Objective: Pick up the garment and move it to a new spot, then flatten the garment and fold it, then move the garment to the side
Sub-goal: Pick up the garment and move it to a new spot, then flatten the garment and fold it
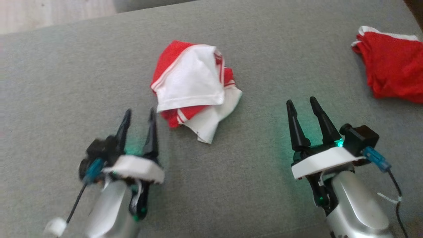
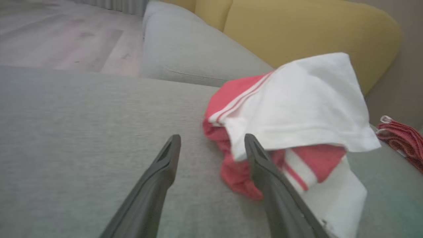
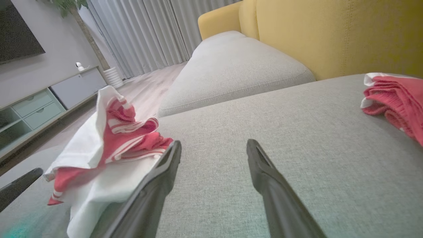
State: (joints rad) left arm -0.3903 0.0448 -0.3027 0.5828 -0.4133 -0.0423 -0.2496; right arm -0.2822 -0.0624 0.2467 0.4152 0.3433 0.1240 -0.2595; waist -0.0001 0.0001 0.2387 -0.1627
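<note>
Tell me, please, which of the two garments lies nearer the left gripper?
The crumpled red-and-white garment in the middle, lying just beside the left gripper and its fingertips. The other, mostly red garment sits far off to the right.

The garment (image 1: 195, 89) is soft matt cloth, the cushion (image 1: 66, 82) under it coarse grey weave, the floor (image 1: 49, 13) at eleven o'clock pale smooth wood, the right forearm (image 1: 357, 205) glossy silver.

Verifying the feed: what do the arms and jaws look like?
Left gripper and right gripper each have two long, tapered black jaws on a white collar atop a silver forearm. A black camera block with blue plug and dark cable sits beside each; green lights glow.
</note>
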